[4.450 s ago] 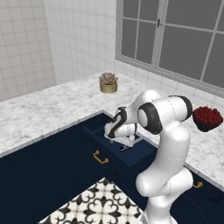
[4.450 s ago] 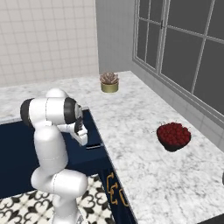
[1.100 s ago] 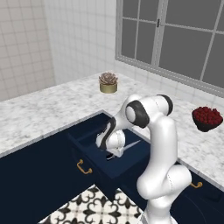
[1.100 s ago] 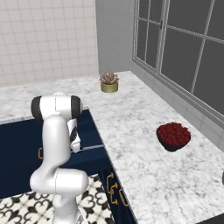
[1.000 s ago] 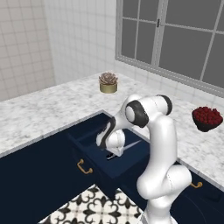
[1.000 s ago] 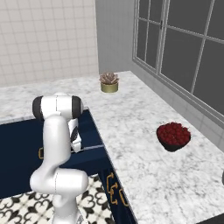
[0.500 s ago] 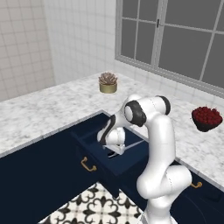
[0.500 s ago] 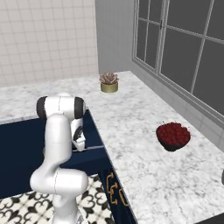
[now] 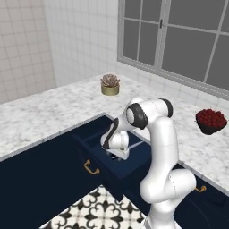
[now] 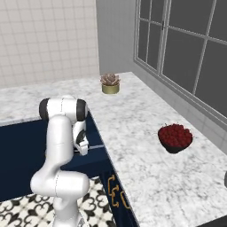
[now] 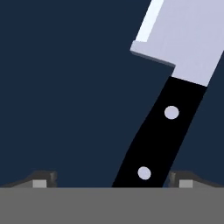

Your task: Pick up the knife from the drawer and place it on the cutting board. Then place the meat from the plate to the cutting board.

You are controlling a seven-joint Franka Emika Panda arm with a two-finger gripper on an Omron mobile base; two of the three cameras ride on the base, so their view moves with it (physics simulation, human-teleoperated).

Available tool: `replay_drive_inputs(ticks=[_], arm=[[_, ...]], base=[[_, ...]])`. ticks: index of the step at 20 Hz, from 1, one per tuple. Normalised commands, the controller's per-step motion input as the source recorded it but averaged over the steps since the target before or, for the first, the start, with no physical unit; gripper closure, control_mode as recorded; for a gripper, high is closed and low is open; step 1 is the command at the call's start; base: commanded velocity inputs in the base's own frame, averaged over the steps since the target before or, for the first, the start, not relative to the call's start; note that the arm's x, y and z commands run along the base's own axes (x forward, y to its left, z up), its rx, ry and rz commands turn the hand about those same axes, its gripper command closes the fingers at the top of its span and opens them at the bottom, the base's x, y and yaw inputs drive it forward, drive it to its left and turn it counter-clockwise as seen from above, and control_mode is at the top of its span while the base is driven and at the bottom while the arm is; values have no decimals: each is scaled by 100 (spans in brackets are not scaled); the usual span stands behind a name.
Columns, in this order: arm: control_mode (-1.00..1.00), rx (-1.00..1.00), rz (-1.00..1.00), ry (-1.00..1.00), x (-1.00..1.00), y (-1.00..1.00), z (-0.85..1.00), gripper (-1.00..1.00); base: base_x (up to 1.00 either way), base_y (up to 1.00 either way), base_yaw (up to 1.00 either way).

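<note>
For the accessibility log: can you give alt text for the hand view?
The knife lies on the dark navy floor of the drawer, its black two-rivet handle running up between the open end effector fingertips to the silver-grey blade at upper right. The fingertips stand wide apart, either side of the handle.

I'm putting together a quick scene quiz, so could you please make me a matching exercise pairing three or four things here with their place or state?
Things:
1. knife
2. gripper
3. potted succulent
4. bowl of red fruit

Places or states:
A. on the counter near the window corner
B. open, fingertips either side of the black handle
C. lying in the open drawer
D. on the counter to the robot's right

Pairs: 1-C, 2-B, 3-A, 4-D
</note>
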Motion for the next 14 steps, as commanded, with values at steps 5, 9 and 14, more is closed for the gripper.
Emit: replay_drive_inputs(ticks=[5, 9, 14], arm=[[-100, 0, 2, 6, 0, 7, -75, 100], [-100, 0, 1, 13, 0, 21, -88, 100], [-100, 3, 0, 5, -15, 37, -61, 100]], base=[[0, 0, 0], [0, 0, 0], [0, 0, 0]])
